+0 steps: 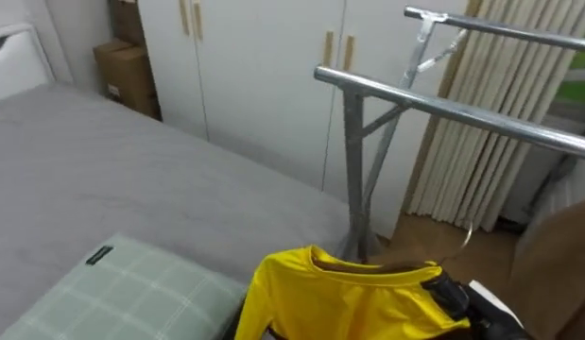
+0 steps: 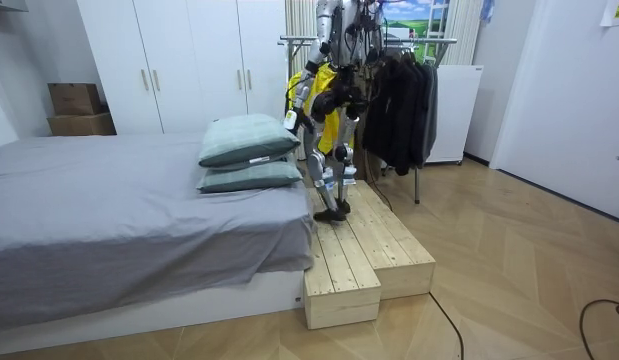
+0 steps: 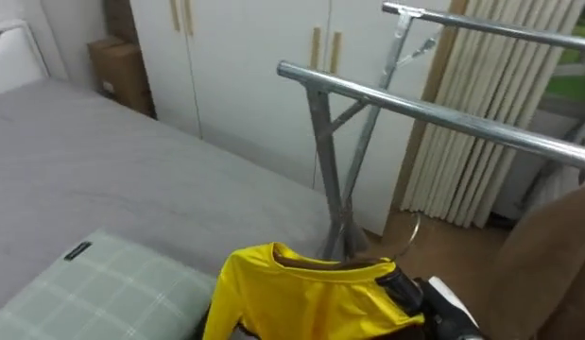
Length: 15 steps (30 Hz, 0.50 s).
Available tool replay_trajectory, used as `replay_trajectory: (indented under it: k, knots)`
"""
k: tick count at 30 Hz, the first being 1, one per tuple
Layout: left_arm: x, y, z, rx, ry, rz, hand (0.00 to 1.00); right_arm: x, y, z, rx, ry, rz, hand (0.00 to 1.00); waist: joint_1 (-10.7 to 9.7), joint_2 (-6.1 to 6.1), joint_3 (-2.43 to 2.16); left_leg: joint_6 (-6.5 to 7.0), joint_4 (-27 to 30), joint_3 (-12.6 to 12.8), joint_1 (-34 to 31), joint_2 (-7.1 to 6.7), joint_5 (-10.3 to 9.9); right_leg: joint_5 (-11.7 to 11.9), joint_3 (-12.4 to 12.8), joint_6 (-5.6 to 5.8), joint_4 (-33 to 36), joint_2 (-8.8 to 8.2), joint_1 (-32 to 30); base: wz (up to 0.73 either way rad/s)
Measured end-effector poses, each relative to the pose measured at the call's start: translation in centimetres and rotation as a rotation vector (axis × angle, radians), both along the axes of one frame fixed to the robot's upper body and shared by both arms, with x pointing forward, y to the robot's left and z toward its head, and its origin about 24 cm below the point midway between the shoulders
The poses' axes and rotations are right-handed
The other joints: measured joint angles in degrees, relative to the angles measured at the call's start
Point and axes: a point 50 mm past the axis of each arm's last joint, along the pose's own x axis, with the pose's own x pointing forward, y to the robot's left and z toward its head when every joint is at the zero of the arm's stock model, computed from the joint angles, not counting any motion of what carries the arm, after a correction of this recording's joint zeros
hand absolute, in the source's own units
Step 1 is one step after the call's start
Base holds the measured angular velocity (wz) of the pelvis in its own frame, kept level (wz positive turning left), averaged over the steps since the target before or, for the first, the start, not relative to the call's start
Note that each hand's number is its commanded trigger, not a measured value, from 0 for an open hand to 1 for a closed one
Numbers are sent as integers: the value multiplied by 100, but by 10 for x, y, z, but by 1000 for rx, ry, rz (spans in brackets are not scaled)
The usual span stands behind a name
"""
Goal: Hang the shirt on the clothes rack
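Your right hand (image 1: 451, 295) shows at the lower edge of the left eye view as a dark shape against the right shoulder of the yellow shirt (image 1: 344, 297). It touches the cloth and is clamped on it. The shirt sits low in front of you, collar up, with a brown hanger bar showing inside the neck. A thin wire hook (image 1: 468, 234) rises just above the hand. The hook is apart from the rack and below its rails.

Your left hand (image 2: 290, 119) appears in the room view at the end of the lowered arm, on the bed side of your body. You cannot tell its state there.

Beyond the shirt stands the metal clothes rack (image 1: 443, 106). Its near rail runs across to your right and a second, higher rail (image 1: 519, 33) runs behind it. A brown garment (image 1: 561, 260) hangs at the far right. To your left, a green checked pillow (image 1: 122, 288) lies on the grey bed (image 1: 112, 175). White wardrobe doors (image 1: 264, 76), cardboard boxes (image 1: 127, 68) and a pale curtain (image 1: 476, 165) fill the background.

In the room view you stand upright on a wooden platform (image 2: 364, 255) between the bed and the rack. Dark clothes (image 2: 399, 110) hang on that rack at the room view's right.
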Motion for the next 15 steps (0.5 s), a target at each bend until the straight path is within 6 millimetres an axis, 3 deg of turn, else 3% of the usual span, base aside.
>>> replay_trajectory:
  k: [1, 3, 4, 7, 9, 12, 15]
  knots:
    - [-8, -2, -1, -6, 29, 5, 0, 2, 7, -1, 1, -1, 22, 100, 56, 20, -8, -15, -583, -465, -59, -147, 19, 80, 377, -8, -73, 144, -12, -178]
    - [-18, -4, -2, -13, 74, 11, 0, 3, 16, -2, 22, 0, 50, 100, 41, 49, -24, -37, -1184, -936, -101, -231, 67, 179, 858, -88, -85, 345, -46, -173]
    - [-22, -5, -2, -18, 90, 15, 0, 3, 17, -3, 24, 1, 53, 100, -4, 59, -19, -80, -1318, -1078, -124, -230, 235, 215, 1041, -125, -83, 429, -42, -146]
    - [-18, -6, -3, -24, 79, 22, 0, 3, 14, -3, 9, -11, 27, 100, -234, 54, -5, -5, -1396, -1092, -36, -226, 648, 241, 1395, -79, -97, 582, -3, -75]
    - [-10, -8, -4, -29, 63, 18, 0, 4, 13, -2, -5, -15, 22, 100, -329, 27, -7, 8, -1471, -954, 11, -225, 640, 279, 1544, -20, -217, 592, -8, -37]
    - [8, -12, -5, -38, 22, 5, 0, 4, 13, -2, -7, -16, 19, 100, -454, 33, 0, 48, -1524, -850, 11, -240, 613, 313, 1549, 24, -350, 548, 20, -6]
    - [28, -15, -4, -44, -26, -31, 0, 4, 14, -2, -1, -17, 20, 100, -427, 19, 5, 92, -1630, -800, 76, -314, 599, 290, 1604, 62, -372, 522, 33, -6]
